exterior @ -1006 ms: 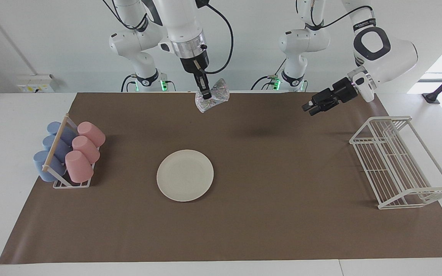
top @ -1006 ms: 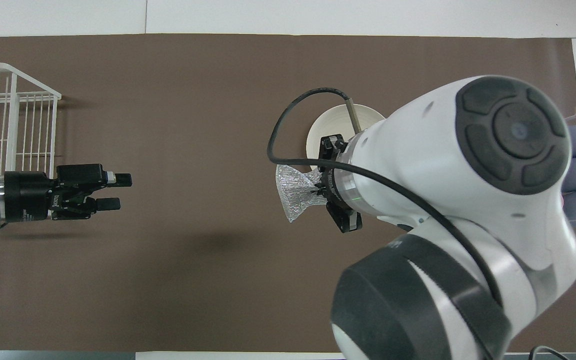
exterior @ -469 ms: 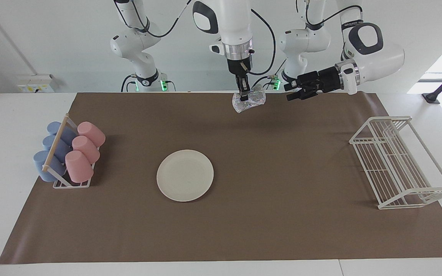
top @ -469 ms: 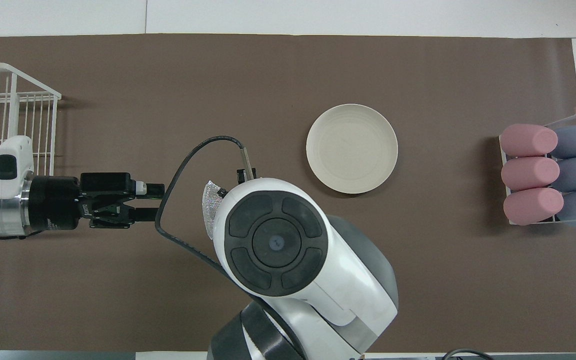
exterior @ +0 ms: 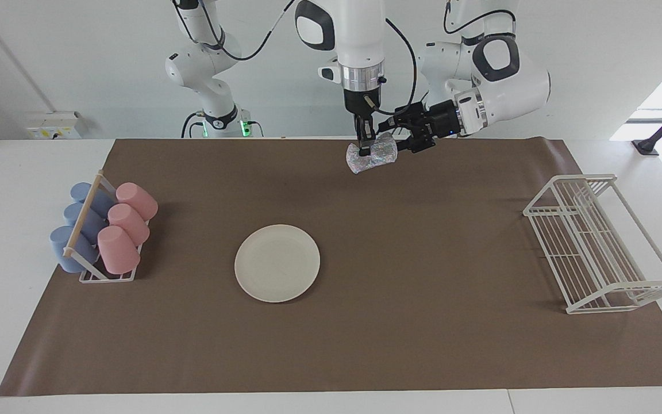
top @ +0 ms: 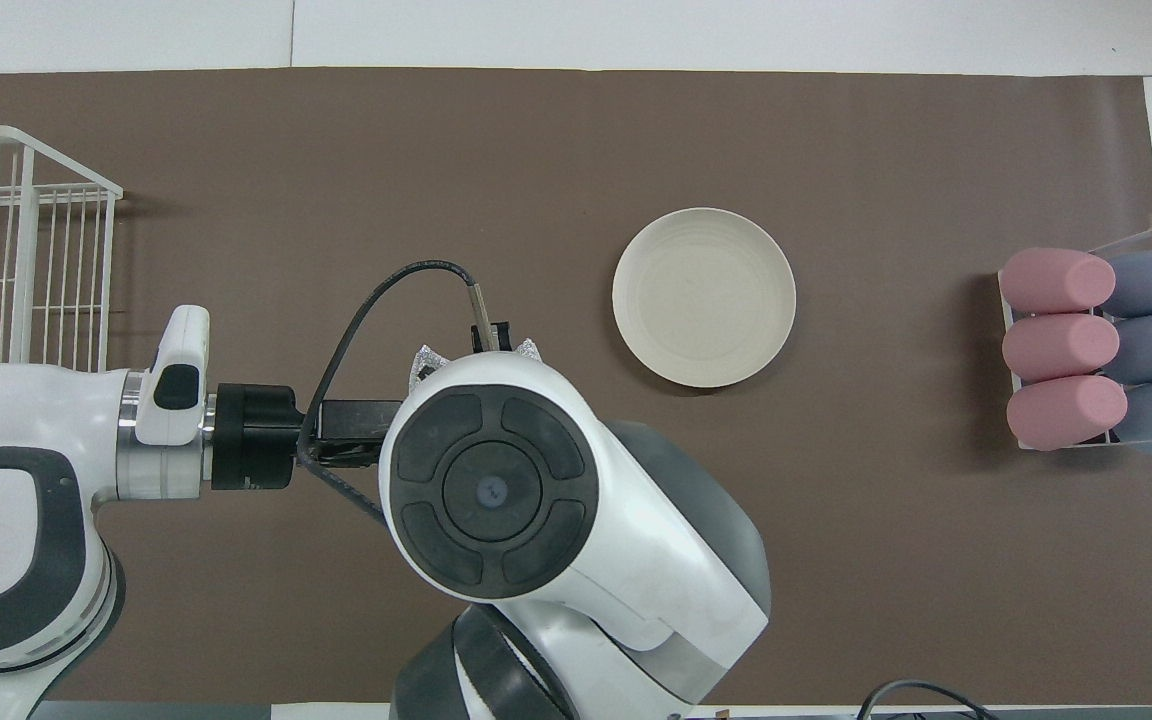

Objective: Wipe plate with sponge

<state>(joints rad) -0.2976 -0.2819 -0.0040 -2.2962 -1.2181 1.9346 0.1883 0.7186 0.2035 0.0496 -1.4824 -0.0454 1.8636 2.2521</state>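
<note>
The small silvery-grey, glittery mesh sponge [exterior: 371,155] is clamped between the closed fingertips of the right gripper [exterior: 364,150], which points straight down and is held in the air over the middle of the brown paper mat [exterior: 423,322]. The left gripper [exterior: 398,140] is brought in sideways with its jaws spread, and its fingertips are set at the sponge's end toward the left arm; whether they touch it cannot be told. In the overhead view both grippers are covered by the right arm. The round, flat, cream-white plate [exterior: 277,263] is seen lying bare on the mat, well apart from both grippers. A rack of pink and blue cups [exterior: 103,230] is placed at the right arm's end, a white wire dish rack [exterior: 598,244] at the left arm's end.
</note>
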